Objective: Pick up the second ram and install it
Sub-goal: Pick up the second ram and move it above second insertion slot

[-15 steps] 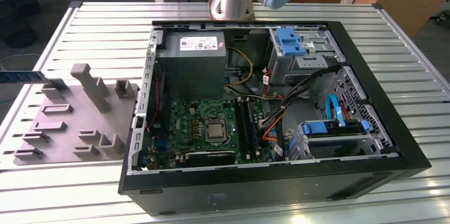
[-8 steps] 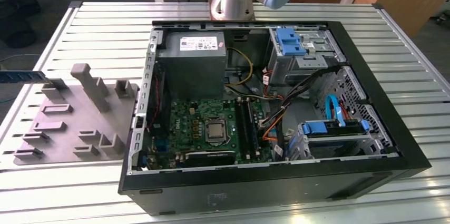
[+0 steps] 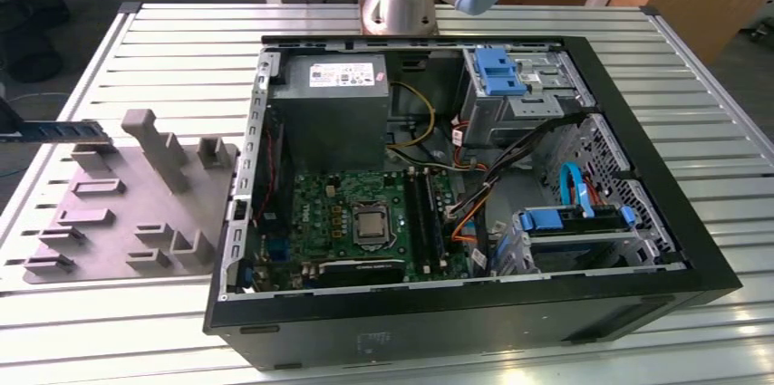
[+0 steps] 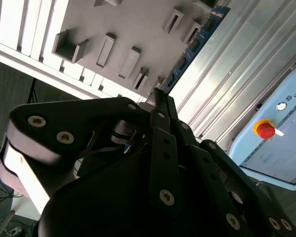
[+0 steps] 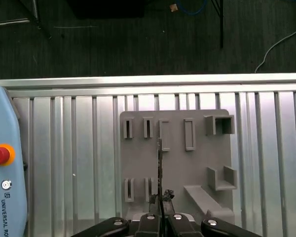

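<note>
Blue ram (image 3: 67, 129) is clamped in the shut gripper (image 5: 160, 198), its long axis level, crosswise to the fingers, over the tray (image 3: 121, 222); the case (image 3: 484, 331) lies towards the exterior view's right

tool (image 5: 161, 198): cut off at edge | second ram (image 5: 159, 163): end hidden by tool

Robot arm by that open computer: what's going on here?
The arm's end effector is shut on a ram, holding it over the grey tray. The open case sits beside the tray, toward the exterior view's right. The ram is not in the motherboard yet.
</note>
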